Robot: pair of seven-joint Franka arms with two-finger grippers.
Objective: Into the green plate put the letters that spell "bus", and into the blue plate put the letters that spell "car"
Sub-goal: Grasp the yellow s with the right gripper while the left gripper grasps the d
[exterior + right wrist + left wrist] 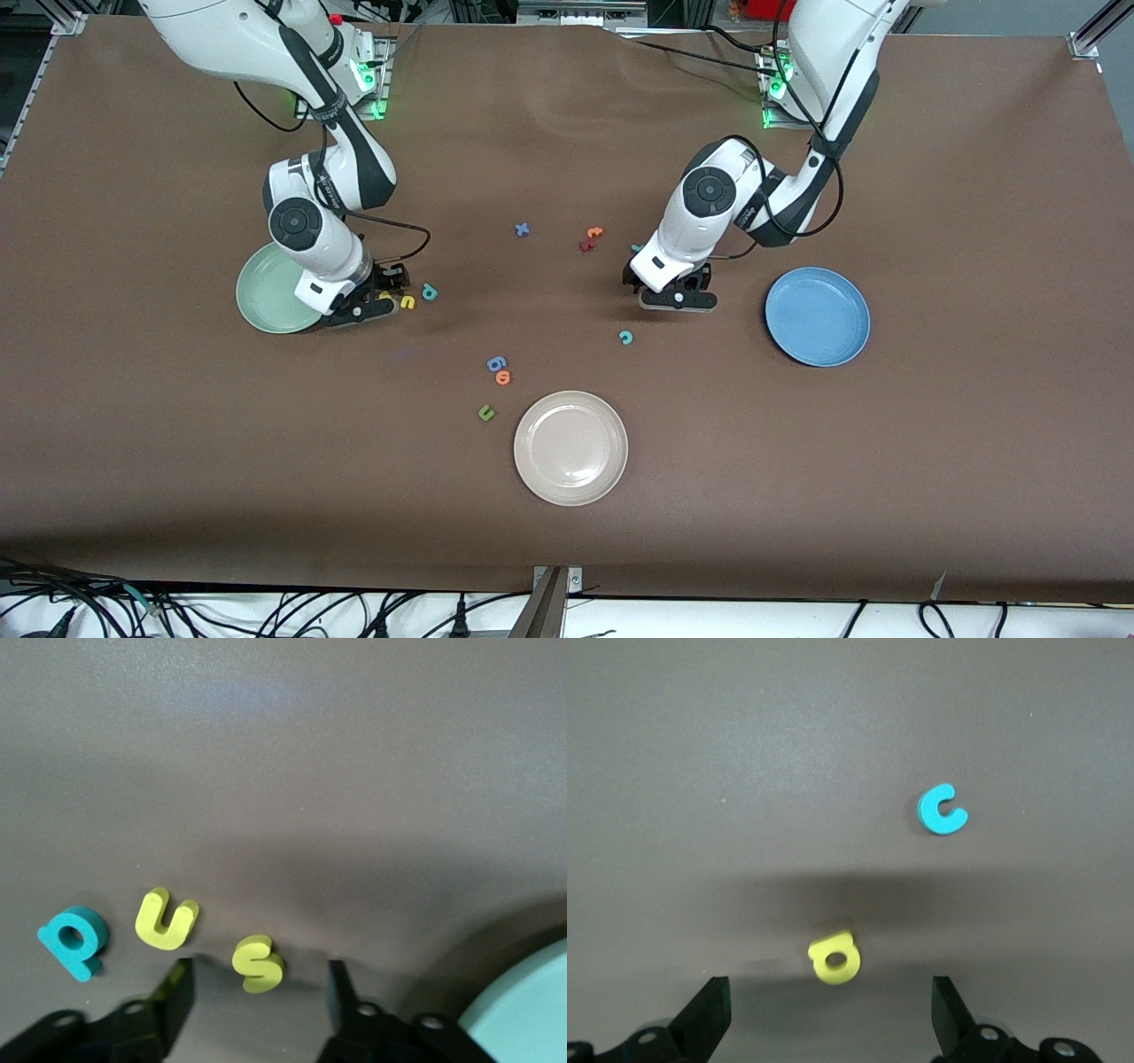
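Observation:
My right gripper (259, 979) stands low over the table beside the green plate (266, 297), open, with the yellow "s" (257, 963) between its fingers and untouched. The yellow "u" (166, 920) and teal "b" (73, 939) lie next to it in a row. My left gripper (831, 997) is open just over the yellow "a" (834, 958), which it hides in the front view. The teal "c" (625, 337) lies nearer the front camera. A small teal letter (635, 247) peeks out by the left hand. The blue plate (817, 316) sits toward the left arm's end.
A cream-white plate (570, 447) sits near the table's front edge. An olive "u" (485, 412), a blue (496, 363) and an orange round letter (503, 377) lie beside it. A blue "x" (522, 229), an orange (594, 232) and a dark red letter (586, 245) lie mid-table.

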